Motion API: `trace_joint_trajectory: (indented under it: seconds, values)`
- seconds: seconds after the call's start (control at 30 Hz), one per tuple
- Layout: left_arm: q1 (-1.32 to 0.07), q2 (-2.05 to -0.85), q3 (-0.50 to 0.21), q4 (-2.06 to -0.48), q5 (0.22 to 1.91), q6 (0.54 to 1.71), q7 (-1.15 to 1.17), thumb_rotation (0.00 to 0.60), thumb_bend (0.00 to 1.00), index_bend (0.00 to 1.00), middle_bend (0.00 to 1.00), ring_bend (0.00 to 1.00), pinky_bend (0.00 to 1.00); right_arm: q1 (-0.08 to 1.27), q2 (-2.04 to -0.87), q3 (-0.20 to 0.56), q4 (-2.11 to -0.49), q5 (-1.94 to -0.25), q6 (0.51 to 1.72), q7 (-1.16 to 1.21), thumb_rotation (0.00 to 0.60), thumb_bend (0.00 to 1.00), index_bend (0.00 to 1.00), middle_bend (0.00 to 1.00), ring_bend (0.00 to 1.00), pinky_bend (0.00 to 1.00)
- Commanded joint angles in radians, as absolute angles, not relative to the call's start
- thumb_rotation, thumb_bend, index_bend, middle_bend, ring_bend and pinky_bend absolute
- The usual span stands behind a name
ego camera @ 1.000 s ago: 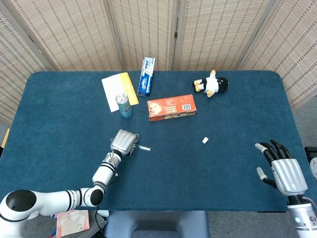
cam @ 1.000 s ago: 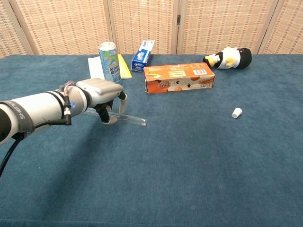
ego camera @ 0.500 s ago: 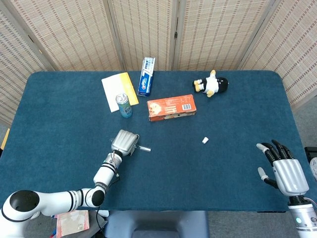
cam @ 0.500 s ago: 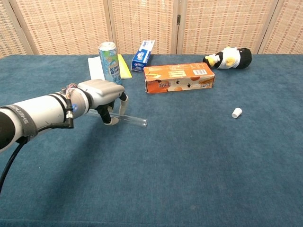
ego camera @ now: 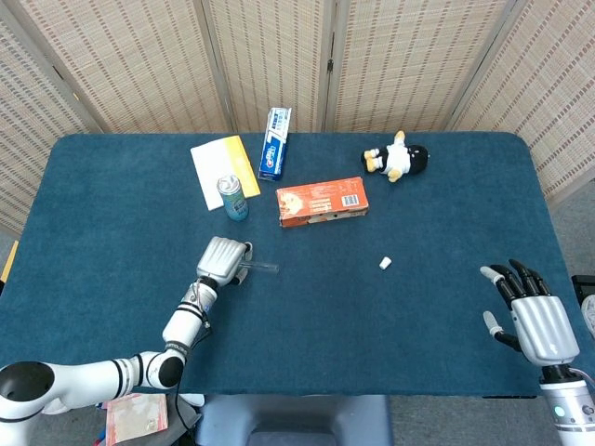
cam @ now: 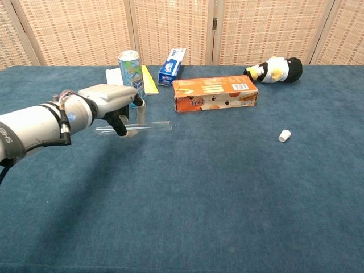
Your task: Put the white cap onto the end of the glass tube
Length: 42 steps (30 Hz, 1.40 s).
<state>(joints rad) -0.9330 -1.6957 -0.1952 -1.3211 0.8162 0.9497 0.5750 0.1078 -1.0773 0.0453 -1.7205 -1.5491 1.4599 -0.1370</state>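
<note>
The left hand (cam: 111, 101) has moved up and to the left since a moment ago, and the glass tube (cam: 133, 128) has come up with it, so now the tube sits level instead of slanting down. The hand holds the tube with its fingers wrapped around the middle, and both ends stick out past the hand. From the head view, the left hand (ego camera: 221, 259) is just below the can (ego camera: 232, 197) and the glass tube (ego camera: 260, 268) pokes out to the right. The white cap (cam: 284, 135) lies by itself on the blue table (cam: 227, 199), well apart from the tube, over toward the right side. In the head view the white cap (ego camera: 384, 264) sits below the orange box (ego camera: 321, 202). The right hand (ego camera: 528, 314) hovers above the table near its right edge with its fingers spread wide and nothing in it. A toy penguin (ego camera: 397, 158), a toothpaste box (ego camera: 274, 142) and a yellow and white paper (ego camera: 222, 167) lie at the far side.
</note>
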Motion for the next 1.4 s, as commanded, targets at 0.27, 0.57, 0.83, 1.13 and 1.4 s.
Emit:
trace_joint_trajectory:
  seconds: [0.27,0.57,0.83,1.13,1.4]
  values:
    - [-0.837,-1.506,-0.197,-1.600,0.859,1.061,0.542,0.600,0.36,0.66,1.00,1.00,1.00,0.213,-1.090,0.094,-1.752,-1.490,1.313,-0.200,0.600,0.51,0.17,0.31,0.42,0.37]
    - [-0.782,-1.419,-0.156,-1.717,0.936,1.112,0.526,0.600,0.36,0.66,1.00,1.00,1.00,0.386,-1.104,0.148,-1.773,-1.238,0.997,-0.302,0.600,0.66,0.17,0.69,0.75,0.59]
    - [-0.753,-1.376,-0.141,-1.775,0.992,1.140,0.517,0.600,0.36,0.66,1.00,1.00,1.00,0.533,-1.190,0.173,-1.654,-1.062,0.809,-0.332,0.600,0.85,0.18,0.94,0.97,0.89]
    - [-0.743,-1.363,-0.129,-1.798,1.001,1.140,0.535,0.600,0.36,0.66,1.00,1.00,1.00,0.646,-1.266,0.152,-1.537,-0.916,0.691,-0.361,0.600,0.94,0.18,1.00,1.00,0.96]
    - [-0.741,-1.371,-0.123,-1.802,1.001,1.134,0.552,0.600,0.36,0.66,1.00,1.00,1.00,0.689,-1.302,0.122,-1.481,-0.864,0.661,-0.353,0.600,0.94,0.18,1.00,1.00,0.96]
